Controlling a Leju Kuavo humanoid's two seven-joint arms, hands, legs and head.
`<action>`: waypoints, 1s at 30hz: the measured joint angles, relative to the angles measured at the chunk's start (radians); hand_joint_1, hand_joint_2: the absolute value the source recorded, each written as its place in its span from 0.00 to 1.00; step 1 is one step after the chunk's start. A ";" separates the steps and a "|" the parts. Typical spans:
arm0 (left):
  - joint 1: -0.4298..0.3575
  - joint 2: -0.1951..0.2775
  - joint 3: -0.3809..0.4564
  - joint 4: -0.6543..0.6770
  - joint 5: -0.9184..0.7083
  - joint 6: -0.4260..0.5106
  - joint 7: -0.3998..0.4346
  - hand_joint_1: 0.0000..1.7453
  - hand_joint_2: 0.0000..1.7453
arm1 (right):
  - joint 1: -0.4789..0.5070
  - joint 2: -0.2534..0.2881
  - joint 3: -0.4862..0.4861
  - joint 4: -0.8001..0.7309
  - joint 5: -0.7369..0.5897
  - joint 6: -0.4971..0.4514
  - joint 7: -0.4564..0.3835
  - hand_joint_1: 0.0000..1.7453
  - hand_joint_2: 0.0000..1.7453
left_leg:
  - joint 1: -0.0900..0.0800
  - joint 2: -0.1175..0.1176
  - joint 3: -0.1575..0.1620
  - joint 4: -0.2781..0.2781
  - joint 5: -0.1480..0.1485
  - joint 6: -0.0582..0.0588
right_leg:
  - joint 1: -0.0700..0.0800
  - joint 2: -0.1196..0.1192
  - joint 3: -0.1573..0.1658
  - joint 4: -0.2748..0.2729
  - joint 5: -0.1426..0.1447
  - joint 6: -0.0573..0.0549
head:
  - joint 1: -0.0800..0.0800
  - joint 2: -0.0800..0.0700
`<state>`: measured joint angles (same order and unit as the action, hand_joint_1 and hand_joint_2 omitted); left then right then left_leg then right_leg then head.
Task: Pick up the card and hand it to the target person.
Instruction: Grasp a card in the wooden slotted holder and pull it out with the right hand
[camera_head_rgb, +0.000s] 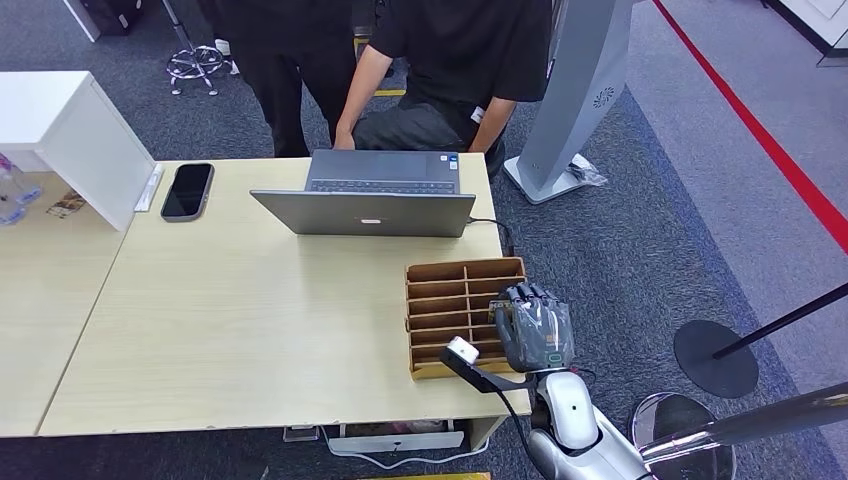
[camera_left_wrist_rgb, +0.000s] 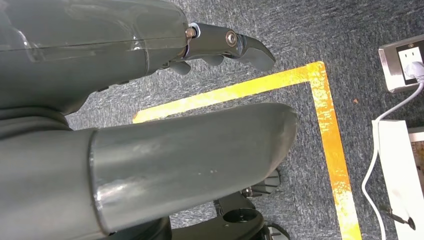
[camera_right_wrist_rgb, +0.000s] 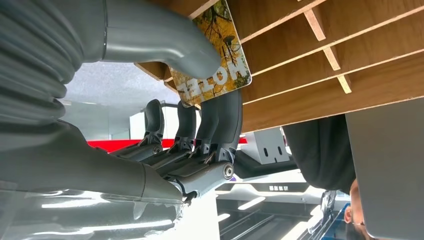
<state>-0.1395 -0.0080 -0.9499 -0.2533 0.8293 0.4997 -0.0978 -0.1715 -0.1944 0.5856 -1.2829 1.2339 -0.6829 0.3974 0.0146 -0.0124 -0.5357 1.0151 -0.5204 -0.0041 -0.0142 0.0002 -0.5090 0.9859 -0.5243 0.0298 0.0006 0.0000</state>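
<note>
Right hand at the slotted box, card pinched!

The robot's grey right hand (camera_head_rgb: 535, 328) hangs over the right end of the wooden slotted card box (camera_head_rgb: 440, 300) at the table's near right corner, and from the wrist its thumb and dark fingers (camera_right_wrist_rgb: 220, 117) clamp a yellow-and-green printed card (camera_right_wrist_rgb: 220, 50) right at the slots. Left hand (camera_left_wrist_rgb: 150, 150) hangs above grey carpet, fingers apart, holding nothing. Behind the open silver laptop (camera_head_rgb: 372, 200) sits a person in a black shirt (camera_head_rgb: 450, 60).

card (camera_right_wrist_rgb: 220, 55): large white letters, upside down, not clearly readable | other markings: too small
</note>
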 joint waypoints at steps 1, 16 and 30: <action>0.000 0.000 0.000 0.000 0.000 0.000 0.000 0.00 0.00 | 0.000 0.000 0.000 0.000 0.000 0.001 0.002 0.60 1.00 | 0.000 0.000 0.000 0.000 0.000 0.000 | 0.000 0.000 0.000 0.000 0.000 0.000 | 0.000 0.000; 0.000 0.000 0.000 0.000 0.000 0.000 0.000 0.00 0.00 | -0.001 -0.004 0.002 0.000 0.000 0.004 0.011 0.82 1.00 | 0.000 0.000 0.001 0.000 0.000 0.000 | 0.000 0.000 0.000 0.000 0.000 0.000 | 0.000 0.000; 0.000 0.000 0.000 0.000 0.001 0.000 -0.001 0.00 0.00 | -0.009 -0.011 0.012 -0.004 0.018 0.014 0.019 0.99 1.00 | 0.000 0.000 0.001 0.000 0.000 0.000 | 0.000 0.000 0.001 0.000 0.000 0.000 | 0.000 0.000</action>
<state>-0.1395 -0.0078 -0.9499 -0.2533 0.8301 0.4997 -0.0985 -0.1806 -0.2055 0.5973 -1.2864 1.2519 -0.6688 0.4169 0.0146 -0.0124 -0.5348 1.0154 -0.5203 -0.0041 -0.0142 0.0002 -0.5081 0.9859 -0.5242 0.0298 0.0007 0.0000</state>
